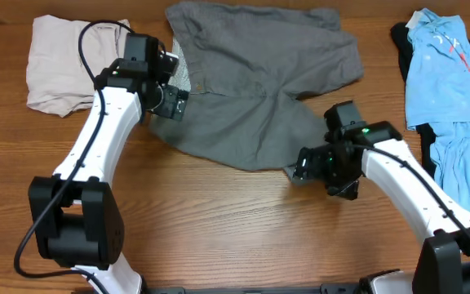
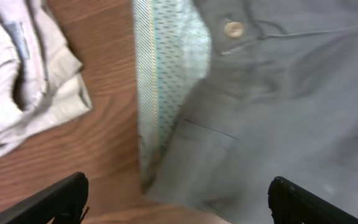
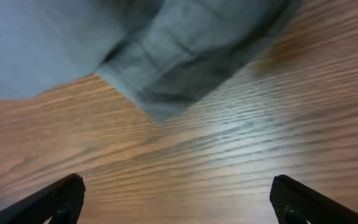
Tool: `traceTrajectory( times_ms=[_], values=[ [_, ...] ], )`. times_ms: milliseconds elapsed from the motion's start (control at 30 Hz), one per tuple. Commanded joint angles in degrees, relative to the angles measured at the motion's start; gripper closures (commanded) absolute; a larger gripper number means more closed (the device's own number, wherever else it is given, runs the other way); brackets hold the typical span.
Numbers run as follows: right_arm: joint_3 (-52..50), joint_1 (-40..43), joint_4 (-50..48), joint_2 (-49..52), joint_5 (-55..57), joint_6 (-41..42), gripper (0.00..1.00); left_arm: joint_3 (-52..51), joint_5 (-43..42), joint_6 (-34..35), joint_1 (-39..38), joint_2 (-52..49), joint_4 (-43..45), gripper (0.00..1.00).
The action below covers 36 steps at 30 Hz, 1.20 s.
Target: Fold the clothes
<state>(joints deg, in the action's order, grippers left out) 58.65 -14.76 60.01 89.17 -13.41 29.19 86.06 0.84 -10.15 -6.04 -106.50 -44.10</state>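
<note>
Grasping step, I'd say: the shorts (image 1: 259, 82) lie flat, their waistband edge below the left gripper (image 2: 176, 202)'s spread jaws. A hem corner lies just ahead of the right gripper (image 3: 176, 199)'s spread jaws. Next, both must close on cloth.

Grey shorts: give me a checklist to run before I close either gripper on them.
1. left gripper open: ok, fingers wide apart.
2. waistband of the grey shorts lined up with the left gripper: ok, its lined edge sits below the gap between the fingers.
3. right gripper open: ok.
4. hem corner between the right fingers: not ok, only bare table is there and the corner lies further ahead.
5. height of either gripper over the cloth: cannot tell.
6. beige garment apart from the shorts: ok, wood shows between them.
</note>
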Motion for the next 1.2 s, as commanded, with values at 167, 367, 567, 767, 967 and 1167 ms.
traceTrajectory(
  times_ms=[167, 367, 567, 767, 967, 1167],
  values=[
    [-3.9, -1.0, -4.7, -1.1, 0.7, 1.1, 0.04, -0.8, -8.6, -7.4, 3.9, -9.6, 6.3, 0.08],
    [-3.9, -1.0, -4.7, -1.1, 0.7, 1.6, 0.04, -0.8, -11.5, -10.6, 3.8, -14.2, 5.7, 0.14],
    [-3.9, -1.0, -4.9, -1.1, 0.8, 2.6, 0.04, -0.8, -15.1, -10.4, 3.8, -14.1, 2.6, 0.44],
    [-4.2, -1.0, -4.8, -0.9, 0.7, 3.9, 0.04, -0.8, -14.2, -6.8, 3.7, -14.1, -1.6, 0.96],
    [-8.9, -1.0, -13.0, -0.9, 2.0, 3.9, 0.29, 0.6, -12.3, 1.6, 3.9, -13.0, -3.1, 0.96],
    [-9.5, -1.0, -18.3, -0.6, 7.5, 3.7, 0.46, 5.0, -12.3, 2.1, 4.0, -10.9, -6.8, 0.96]
  ],
)
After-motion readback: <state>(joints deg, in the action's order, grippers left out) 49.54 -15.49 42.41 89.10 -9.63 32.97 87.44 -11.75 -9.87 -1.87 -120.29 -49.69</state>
